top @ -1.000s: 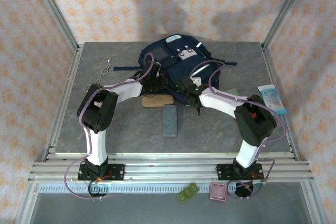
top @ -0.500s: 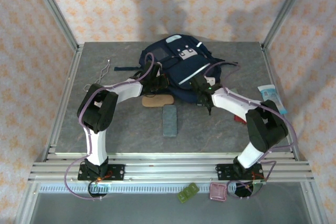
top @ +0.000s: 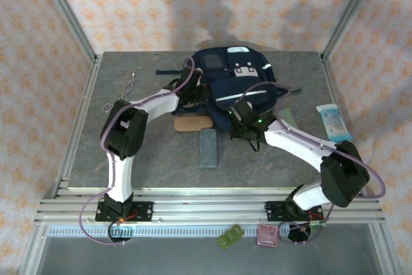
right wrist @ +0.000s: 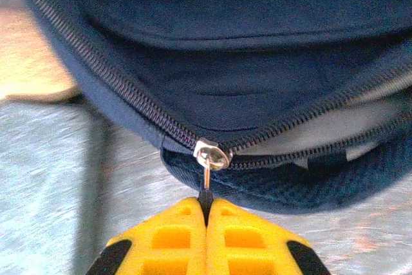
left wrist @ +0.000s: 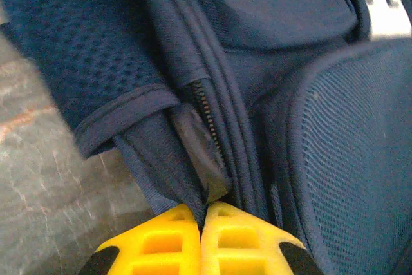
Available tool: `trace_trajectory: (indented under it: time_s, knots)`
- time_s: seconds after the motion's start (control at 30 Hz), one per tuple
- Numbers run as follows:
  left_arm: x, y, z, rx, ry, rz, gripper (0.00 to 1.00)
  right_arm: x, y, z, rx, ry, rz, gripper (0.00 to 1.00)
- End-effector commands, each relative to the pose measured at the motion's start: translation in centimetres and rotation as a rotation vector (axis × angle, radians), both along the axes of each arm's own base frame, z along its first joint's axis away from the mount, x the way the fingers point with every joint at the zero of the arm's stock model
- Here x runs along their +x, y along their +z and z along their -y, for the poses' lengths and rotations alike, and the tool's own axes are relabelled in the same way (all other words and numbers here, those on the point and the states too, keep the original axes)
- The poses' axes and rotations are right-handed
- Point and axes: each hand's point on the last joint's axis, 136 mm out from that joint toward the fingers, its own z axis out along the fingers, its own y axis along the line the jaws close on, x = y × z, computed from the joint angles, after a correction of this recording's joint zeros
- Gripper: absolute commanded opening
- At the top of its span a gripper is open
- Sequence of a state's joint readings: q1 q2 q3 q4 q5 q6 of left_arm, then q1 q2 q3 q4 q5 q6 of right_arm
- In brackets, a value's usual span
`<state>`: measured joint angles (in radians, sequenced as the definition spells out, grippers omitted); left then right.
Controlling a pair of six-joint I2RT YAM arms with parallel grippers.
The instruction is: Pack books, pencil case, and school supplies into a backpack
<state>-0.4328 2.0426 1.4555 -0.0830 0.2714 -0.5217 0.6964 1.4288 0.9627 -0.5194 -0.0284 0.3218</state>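
At the near edge of the backpack (top: 235,85), far-middle on the table (top: 148,159), the right gripper (right wrist: 207,207) is pinched shut on the zipper pull (right wrist: 211,156) straight ahead of it, and the zip runs sideways. The left gripper (left wrist: 201,214) is clamped on a fabric tab (left wrist: 193,152). The right wrist cam shows teeth parted right of the slider; overhead gives the layout.

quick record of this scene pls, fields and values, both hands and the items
backpack: far centre of table, zipper partly open
left hand: shut on backpack fabric beside the zipper
right hand: shut on zipper pull
tan case: on table, in front of backpack
grey-blue case: on table, just nearer than tan case
packing: both cases lie outside the backpack
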Motion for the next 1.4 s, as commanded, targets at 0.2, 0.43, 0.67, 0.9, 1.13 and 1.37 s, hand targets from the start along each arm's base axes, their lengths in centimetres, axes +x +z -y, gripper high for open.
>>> trace_trajectory:
  time_s: [0.2,0.43,0.67,0.9,1.13,1.37]
  knots:
    - [5.0,5.9,-3.0,-0.090,0.086,0.159,0.25,4.3,3.6,-9.9,0.339,0.105,0.057,0.00]
    - [-2.2,6.5,-4.1,-0.107,0.051,0.117,0.54,5.7,3.9,-11.0,0.360,0.097,0.081,0.00]
    - [-7.4,2.5,-2.6,-0.036,0.020,-0.030,0.61,5.6,3.6,-11.5,0.386,0.108,0.072,0.00]
    - [-6.9,-0.6,-1.3,0.021,0.056,-0.111,0.62,5.6,3.9,-11.3,0.390,0.106,0.085,0.00]
    - [-5.6,-2.9,-1.8,0.088,0.090,-0.138,0.00,5.1,3.0,-10.6,0.359,0.093,0.069,0.00]
    - [-4.1,-0.8,-2.7,0.076,0.105,-0.080,0.00,3.5,0.1,-4.2,0.200,-0.039,0.035,0.00]
